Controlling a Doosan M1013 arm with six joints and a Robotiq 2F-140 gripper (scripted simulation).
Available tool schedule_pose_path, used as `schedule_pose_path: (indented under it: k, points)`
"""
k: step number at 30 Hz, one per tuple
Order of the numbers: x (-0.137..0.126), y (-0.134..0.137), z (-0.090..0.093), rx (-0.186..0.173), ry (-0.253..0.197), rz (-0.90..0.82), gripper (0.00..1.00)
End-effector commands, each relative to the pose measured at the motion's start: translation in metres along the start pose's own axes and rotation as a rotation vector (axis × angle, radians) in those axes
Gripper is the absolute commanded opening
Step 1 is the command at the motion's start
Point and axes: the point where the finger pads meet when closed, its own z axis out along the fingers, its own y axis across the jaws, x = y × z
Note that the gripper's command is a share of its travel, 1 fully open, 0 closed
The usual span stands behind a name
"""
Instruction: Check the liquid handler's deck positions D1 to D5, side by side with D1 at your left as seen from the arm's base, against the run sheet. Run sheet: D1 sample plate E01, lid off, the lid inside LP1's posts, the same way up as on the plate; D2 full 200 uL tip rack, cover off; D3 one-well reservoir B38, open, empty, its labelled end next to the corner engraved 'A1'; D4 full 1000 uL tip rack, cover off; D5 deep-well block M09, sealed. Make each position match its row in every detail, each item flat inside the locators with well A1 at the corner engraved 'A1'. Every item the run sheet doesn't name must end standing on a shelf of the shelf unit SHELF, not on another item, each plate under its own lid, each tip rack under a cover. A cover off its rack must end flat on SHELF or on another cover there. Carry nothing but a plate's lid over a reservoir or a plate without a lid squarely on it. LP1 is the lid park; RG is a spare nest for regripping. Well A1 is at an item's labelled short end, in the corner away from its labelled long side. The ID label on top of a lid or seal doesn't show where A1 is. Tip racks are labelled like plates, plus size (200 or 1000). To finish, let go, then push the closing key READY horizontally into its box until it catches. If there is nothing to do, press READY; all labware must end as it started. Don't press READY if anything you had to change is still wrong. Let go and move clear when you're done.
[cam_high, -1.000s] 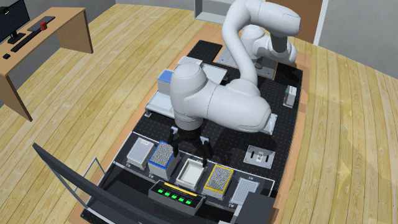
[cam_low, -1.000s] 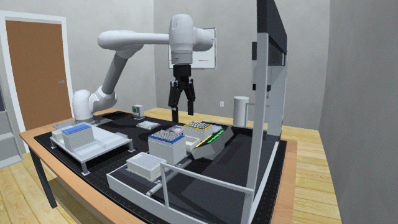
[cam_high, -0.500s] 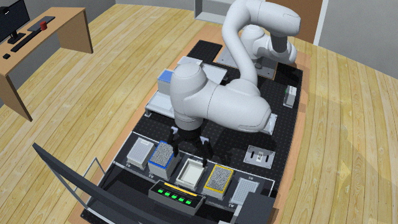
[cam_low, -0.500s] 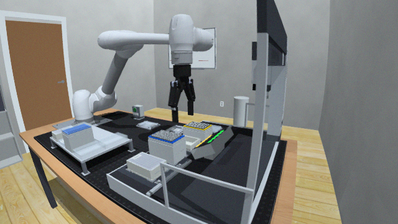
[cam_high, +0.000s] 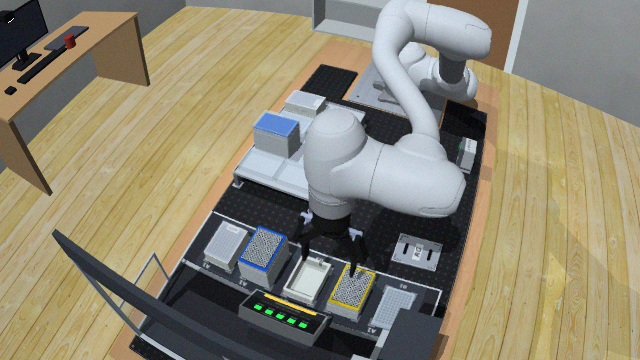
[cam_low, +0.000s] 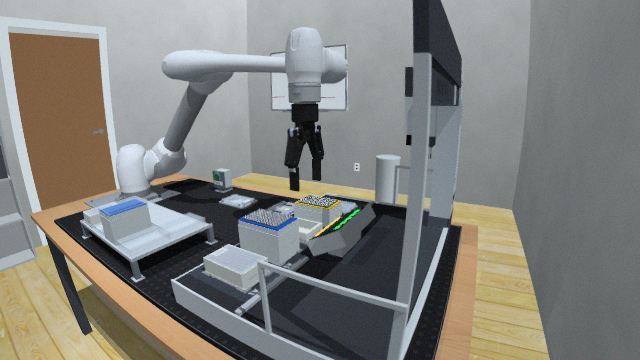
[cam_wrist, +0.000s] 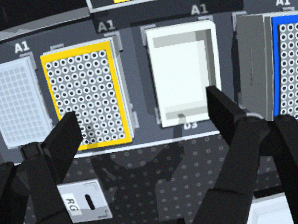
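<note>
My gripper (cam_high: 330, 262) is open and empty. It hangs high above the deck row, over the gap between the open white reservoir (cam_high: 308, 280) and the yellow-framed tip rack (cam_high: 351, 291). In the wrist view its fingers frame the reservoir (cam_wrist: 182, 72) and the yellow rack (cam_wrist: 87, 92). A blue-framed uncovered tip rack (cam_high: 263, 250) stands beside the reservoir. A white block (cam_high: 226, 245) sits at one end of the row and a flat well plate (cam_high: 395, 306) at the other. In the side view the gripper (cam_low: 302, 177) is well above the racks (cam_low: 317, 206).
The shelf unit (cam_high: 272, 165) holds a blue-covered rack (cam_high: 276, 134) and a grey box (cam_high: 305, 102). The RG nest (cam_high: 417, 252) lies right of the gripper. The READY box (cam_high: 466, 152) stands at the table's right edge. The handler's gantry posts (cam_low: 417, 200) and its green-lit panel (cam_high: 283, 316) border the deck.
</note>
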Motion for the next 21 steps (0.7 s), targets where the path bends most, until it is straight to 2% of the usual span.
schedule_pose_path:
  k: [1, 7, 9, 13, 21]
  points:
    - [0.000, -0.016, -0.002, 0.001, 0.002, 0.000, 0.79]
    - [0.000, -0.046, -0.002, 0.001, 0.002, 0.000, 0.79]
    - [0.000, -0.046, -0.002, 0.001, 0.002, 0.000, 0.79]
    - [0.000, -0.065, -0.002, 0.001, 0.002, 0.000, 0.79]
    - [0.000, -0.065, -0.002, 0.001, 0.002, 0.000, 0.79]
